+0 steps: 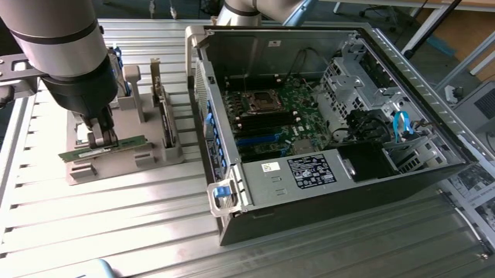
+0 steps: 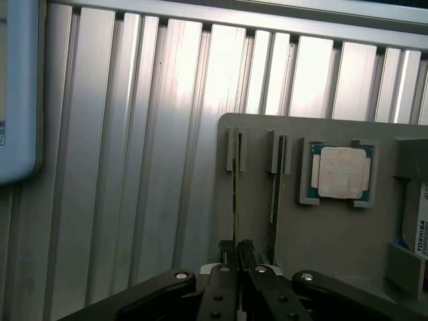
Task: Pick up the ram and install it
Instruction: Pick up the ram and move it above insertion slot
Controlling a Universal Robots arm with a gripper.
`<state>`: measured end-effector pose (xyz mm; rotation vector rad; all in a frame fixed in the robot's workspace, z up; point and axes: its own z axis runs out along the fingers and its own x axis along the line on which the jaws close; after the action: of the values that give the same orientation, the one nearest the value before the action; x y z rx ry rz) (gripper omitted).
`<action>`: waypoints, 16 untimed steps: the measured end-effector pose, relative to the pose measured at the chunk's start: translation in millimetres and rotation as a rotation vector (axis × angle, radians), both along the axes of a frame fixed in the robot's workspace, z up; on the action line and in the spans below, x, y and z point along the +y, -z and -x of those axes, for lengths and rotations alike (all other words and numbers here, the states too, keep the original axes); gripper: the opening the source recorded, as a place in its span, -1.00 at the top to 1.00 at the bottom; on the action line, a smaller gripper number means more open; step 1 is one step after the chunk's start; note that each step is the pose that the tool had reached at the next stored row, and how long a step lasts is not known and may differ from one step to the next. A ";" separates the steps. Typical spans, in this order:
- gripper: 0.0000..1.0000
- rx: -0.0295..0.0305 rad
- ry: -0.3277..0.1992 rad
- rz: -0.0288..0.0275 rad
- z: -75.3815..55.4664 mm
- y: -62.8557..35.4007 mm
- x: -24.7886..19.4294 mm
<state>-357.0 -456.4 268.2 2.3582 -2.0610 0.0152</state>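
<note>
The ram (image 1: 124,144) is a thin green stick held edge-up above a grey holder (image 1: 116,165) at the exterior view's left. My gripper (image 1: 102,141) reaches down over its middle. In the wrist view my gripper (image 2: 237,246) has both fingers pressed onto the ram (image 2: 235,194), whose far end is clear of its slot. An identical stick (image 2: 274,194) stands in the slot beside it. The open computer case (image 1: 402,69) holds the motherboard (image 1: 305,113) with dark memory slots (image 1: 267,120) at the exterior view's right.
A square silver processor chip (image 2: 341,172) sits in a pocket of the holder beyond the two sticks. An upright expansion card (image 1: 164,113) stands between the holder and the case. A labelled drive (image 2: 418,231) is at the holder's edge. The table (image 1: 116,231) is ribbed aluminium.
</note>
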 end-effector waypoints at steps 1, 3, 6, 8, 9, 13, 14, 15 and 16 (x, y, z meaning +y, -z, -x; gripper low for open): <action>0.74 0.0000 0.000 0.0000 0.0 -0.7 0.0; 0.74 0.0000 0.000 0.0000 0.0 -2.5 0.0; 0.74 0.0001 0.000 0.0000 0.0 -4.8 0.0; 0.74 0.0000 0.000 -0.0001 0.0 -7.5 0.0; 0.74 0.0000 0.000 -0.0001 0.0 -8.7 0.0; 0.74 -0.0001 0.000 -0.0001 0.0 -11.2 0.0; 0.74 0.0000 0.000 -0.0001 0.0 -11.8 0.0; 0.74 -0.0001 0.000 -0.0001 0.0 -12.5 0.0; 0.74 0.0000 0.000 0.0000 0.0 -13.2 0.0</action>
<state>-357.0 -456.4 281.4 2.3582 -2.0610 0.0152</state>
